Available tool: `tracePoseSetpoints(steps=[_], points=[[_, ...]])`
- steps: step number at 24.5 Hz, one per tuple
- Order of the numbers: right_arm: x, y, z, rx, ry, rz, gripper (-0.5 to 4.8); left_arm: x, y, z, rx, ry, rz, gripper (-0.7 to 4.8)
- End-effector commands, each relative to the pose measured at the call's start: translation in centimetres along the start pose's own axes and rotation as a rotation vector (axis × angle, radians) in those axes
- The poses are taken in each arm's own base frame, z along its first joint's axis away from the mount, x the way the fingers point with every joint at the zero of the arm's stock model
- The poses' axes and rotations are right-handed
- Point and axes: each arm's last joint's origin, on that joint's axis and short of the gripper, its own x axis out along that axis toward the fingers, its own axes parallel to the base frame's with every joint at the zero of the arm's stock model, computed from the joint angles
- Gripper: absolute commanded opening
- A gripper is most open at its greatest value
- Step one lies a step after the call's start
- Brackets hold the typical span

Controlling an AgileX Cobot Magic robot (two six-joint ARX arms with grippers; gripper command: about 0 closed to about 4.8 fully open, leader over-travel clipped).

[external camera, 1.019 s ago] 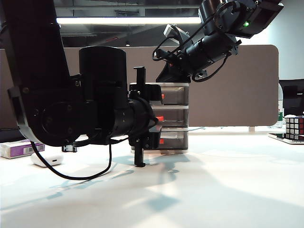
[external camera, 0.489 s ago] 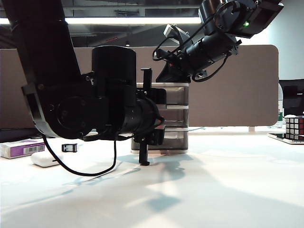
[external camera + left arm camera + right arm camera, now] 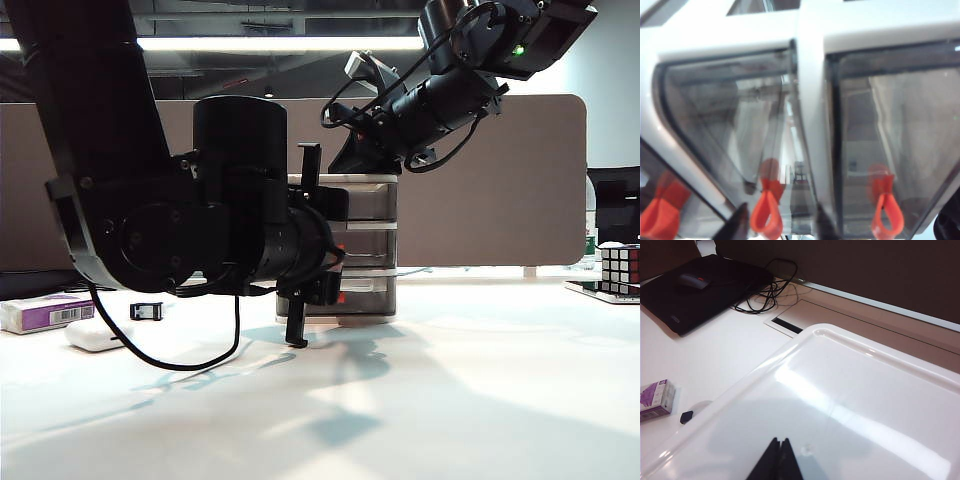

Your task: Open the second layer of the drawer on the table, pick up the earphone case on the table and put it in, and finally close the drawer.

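Left pincer mid-frame at drawer front, fingers apart, straddling second layer red handle. Right pincer together, pressed on drawer top. Earphone case on counter, far left.

A white-and-purple rectangular box lies at the far left of the scene, and a small black clip sits just to its right. At the far right edge stands a Rubik's cube on a light tray. A brown partition panel runs across the back, with a long ceiling light above it. Seen from the right wrist, a black mat lies at the far side, carrying a dark mouse, with a tangle of black cable beside it.
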Motion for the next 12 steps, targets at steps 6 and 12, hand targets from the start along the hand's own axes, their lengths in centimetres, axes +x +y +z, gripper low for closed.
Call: tracePoseSetpoints(steps=[6, 12], points=[[0.37, 0.02, -1.76, 0.058, 0.106, 0.010, -0.03, 0.01, -0.15, -0.05, 0.017, -0.010, -0.003, -0.08], [0.36, -0.02, -1.76, 0.058, 0.106, 0.006, -0.03, -0.52, -0.57, -0.43, 0.050, -0.010, -0.057, -0.06]])
